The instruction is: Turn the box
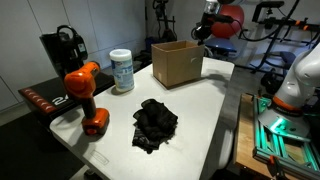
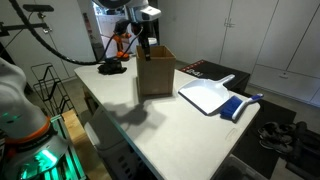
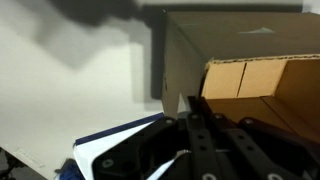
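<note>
The brown cardboard box (image 1: 178, 65) stands open-topped at the far end of the white table (image 1: 212, 105). It also shows in an exterior view (image 2: 155, 75) and in the wrist view (image 3: 250, 80), where I look down into its inside and flaps. My gripper (image 1: 200, 33) hangs at the box's upper corner, right at the rim (image 2: 143, 48). In the wrist view the black fingers (image 3: 190, 105) lie close together with no gap, beside the box's corner edge. I cannot see whether they touch the cardboard.
An orange drill (image 1: 85, 95), a white canister (image 1: 122, 72) and a black cloth (image 1: 155, 122) share the table; a black machine (image 1: 62, 50) stands off it. A white dustpan (image 2: 205, 95) with a blue brush (image 2: 240, 105) lies beside the box.
</note>
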Motion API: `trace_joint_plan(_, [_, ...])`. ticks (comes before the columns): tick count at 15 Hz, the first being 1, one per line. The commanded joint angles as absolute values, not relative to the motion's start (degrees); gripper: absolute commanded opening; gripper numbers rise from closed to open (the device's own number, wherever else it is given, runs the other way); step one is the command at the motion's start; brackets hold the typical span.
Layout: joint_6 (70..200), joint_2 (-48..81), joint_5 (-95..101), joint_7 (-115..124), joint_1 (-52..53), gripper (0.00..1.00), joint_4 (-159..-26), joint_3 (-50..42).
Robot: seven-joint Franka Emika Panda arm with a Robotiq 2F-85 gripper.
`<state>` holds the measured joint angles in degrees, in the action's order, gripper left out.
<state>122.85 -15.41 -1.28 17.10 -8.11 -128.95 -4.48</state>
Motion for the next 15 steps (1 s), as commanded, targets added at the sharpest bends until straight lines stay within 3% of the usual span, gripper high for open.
trace_joint_plan(1, [124.1,-21.1,-1.5,24.7,-8.3,0.01,-133.6,-2.5])
trace_joint_plan(15, [126.4,-29.4,0.6,62.6,-11.5,0.01,-141.1,4.0])
